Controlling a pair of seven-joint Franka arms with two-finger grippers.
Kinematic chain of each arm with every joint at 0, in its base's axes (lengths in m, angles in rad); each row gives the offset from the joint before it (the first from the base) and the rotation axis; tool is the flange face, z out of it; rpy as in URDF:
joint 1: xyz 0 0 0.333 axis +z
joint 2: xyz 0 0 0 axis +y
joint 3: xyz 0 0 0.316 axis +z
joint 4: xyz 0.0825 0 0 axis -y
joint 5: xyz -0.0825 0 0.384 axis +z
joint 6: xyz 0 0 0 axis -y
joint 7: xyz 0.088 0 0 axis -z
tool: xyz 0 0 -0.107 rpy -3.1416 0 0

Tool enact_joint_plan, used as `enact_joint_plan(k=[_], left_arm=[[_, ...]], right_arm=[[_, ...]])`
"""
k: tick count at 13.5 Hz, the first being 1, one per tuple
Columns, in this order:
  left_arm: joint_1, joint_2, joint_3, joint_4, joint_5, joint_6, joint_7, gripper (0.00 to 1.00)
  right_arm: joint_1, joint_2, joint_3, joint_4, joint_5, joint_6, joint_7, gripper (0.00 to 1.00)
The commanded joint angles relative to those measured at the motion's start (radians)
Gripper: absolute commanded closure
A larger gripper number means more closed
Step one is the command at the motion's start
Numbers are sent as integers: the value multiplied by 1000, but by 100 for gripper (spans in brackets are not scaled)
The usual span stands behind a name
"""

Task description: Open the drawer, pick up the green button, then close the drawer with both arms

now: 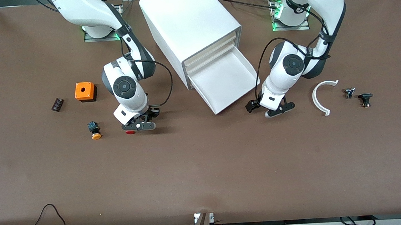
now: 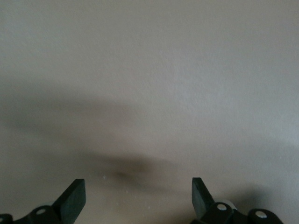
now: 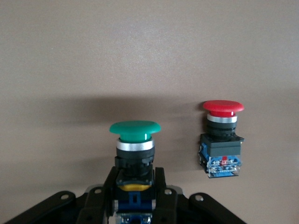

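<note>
The cabinet [image 1: 190, 24] stands at the middle of the table between the arms' bases. Its lowest drawer [image 1: 221, 105] is pulled out, a wide white tray with nothing showing in it. My right gripper [image 1: 139, 126] is low over the table toward the right arm's end. It is shut [image 3: 135, 182] on the black body of the green-capped button [image 3: 135, 132]. In the front view the hand hides the button. My left gripper [image 1: 275, 111] is open and empty [image 2: 138, 192], low over bare table beside the drawer's front corner.
A red-capped button [image 3: 223, 140] lies close beside the held one; its cap shows in the front view [image 1: 129, 132]. An orange-capped button [image 1: 95, 130], an orange box [image 1: 84, 91] and a small black part [image 1: 57, 104] lie nearby. A white curved piece [image 1: 322, 97] and two small parts [image 1: 358, 96] lie toward the left arm's end.
</note>
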Motion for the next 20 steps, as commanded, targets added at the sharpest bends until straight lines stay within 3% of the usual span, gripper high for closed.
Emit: enact_joint_plan(k=[1,2,6,14,20], left_arm=[[-38,-7,-26,-29,-23,11,-17,0],[-38,-7,-37,-34,-23,11,-17,0],[-38,-13,-108,-65,-30,-28,-13,0],[-38,-27,-259,-66,-30,-174,7,0],[-35,-50,-290,-69,-32,-182,7,0]], right_arm=[[-8,-33,13,-7,-9,-2,20,30],[-10,-44,13,-4,-3,-25,20,0],[-14,-85,12,63,8,-132,20,0],[-68,-122,10,401,6,-523,20,0],[-97,-229,-11,433,-10,-586,16,0]])
